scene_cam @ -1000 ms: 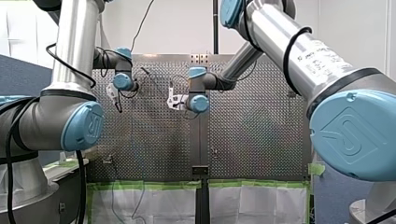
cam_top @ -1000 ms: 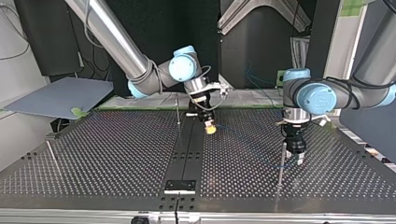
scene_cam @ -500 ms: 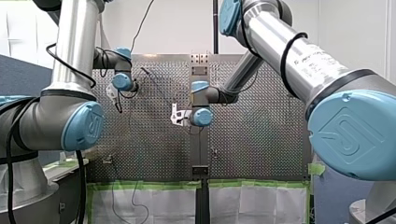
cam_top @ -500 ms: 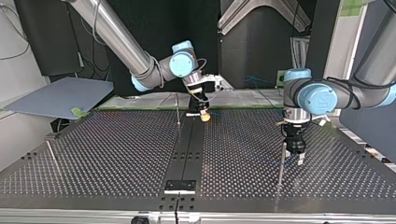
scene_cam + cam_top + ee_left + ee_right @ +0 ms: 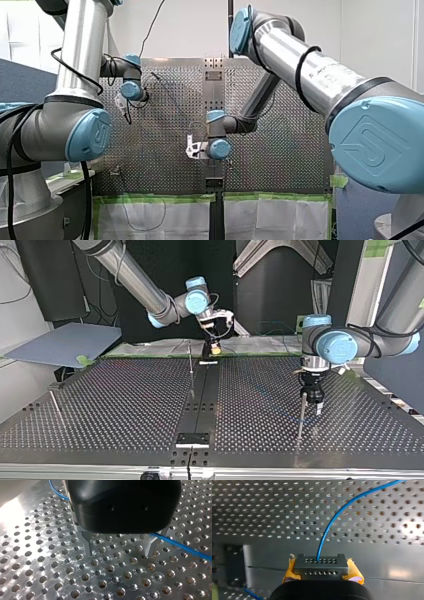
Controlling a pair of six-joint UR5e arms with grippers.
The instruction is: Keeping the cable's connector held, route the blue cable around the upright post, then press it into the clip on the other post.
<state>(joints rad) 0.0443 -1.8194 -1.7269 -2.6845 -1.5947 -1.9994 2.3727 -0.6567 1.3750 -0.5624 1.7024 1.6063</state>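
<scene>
Routing step: blue cable (image 5: 332, 522) should, I'd judge, wrap the upright post (image 5: 301, 415) low and slack, with no tug on the connector (image 5: 321, 566). Right gripper (image 5: 322, 571) clamps that connector between yellow pads (image 5: 290, 571), raised near the far edge of the table (image 5: 125, 405) in the top view. Left gripper (image 5: 117, 547) points straight down beside the post, jaws apart, empty (cable passes just beside one jaw).

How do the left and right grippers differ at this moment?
My left gripper is open, with nothing between its bare metal fingers; my right gripper is shut on the connector with yellow pads. In the top view, my left gripper hangs low beside a thin post; my right gripper sits higher, at the table's far edge. Shared: the blue cable runs by both.
</scene>
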